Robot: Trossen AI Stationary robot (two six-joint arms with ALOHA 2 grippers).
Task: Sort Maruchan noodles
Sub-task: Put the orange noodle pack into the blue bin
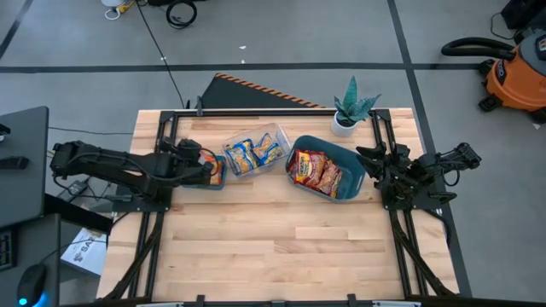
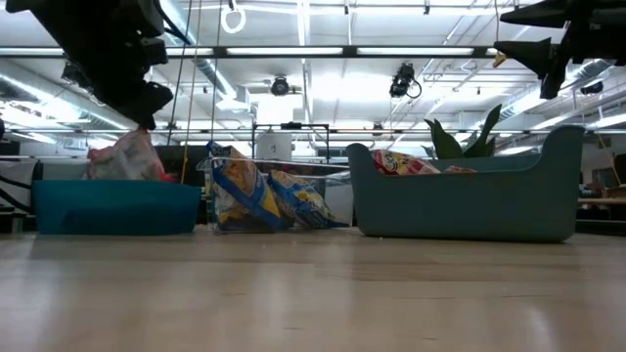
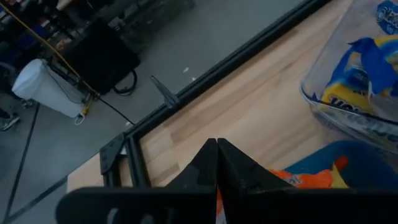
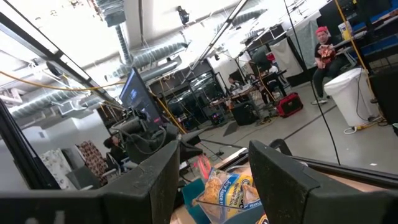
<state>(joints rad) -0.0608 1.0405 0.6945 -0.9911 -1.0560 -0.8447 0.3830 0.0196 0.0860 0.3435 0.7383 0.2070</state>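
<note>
Workshop floor all around, grey concrete with taped lines, and a light wooden table in the middle with both arms parked at its edges. A little potted plant sits at the far side.

Sorting looks pretty much wrapped up, as far as I can judge. No loose packets are lying on the bare wood. The blue-and-yellow noodles are in the clear tray in the middle, the red-and-yellow noodles are piled in the big teal bin on the right, and the orange-and-yellow noodles sit in the small blue bin on the left. Can't count exactly how many are in each pile, but every colour seems to have its own home.

The left gripper hovers right over the small blue bin, fingers pressed together with the orange packet between them; in its wrist view the orange packet shows at the fingertips, so I'd say it's still held, not dropped off yet. The right gripper waits at the right edge next to the big bin, fingers spread apart, holding nothing.

Direction-wise: the blue packets lie side by side along the tray, which runs at a slant across the table. The red ones lie flat and overlapping, slanted along their bin. The orange one is crumpled and poking up, so its long axis is hard to call.
</note>
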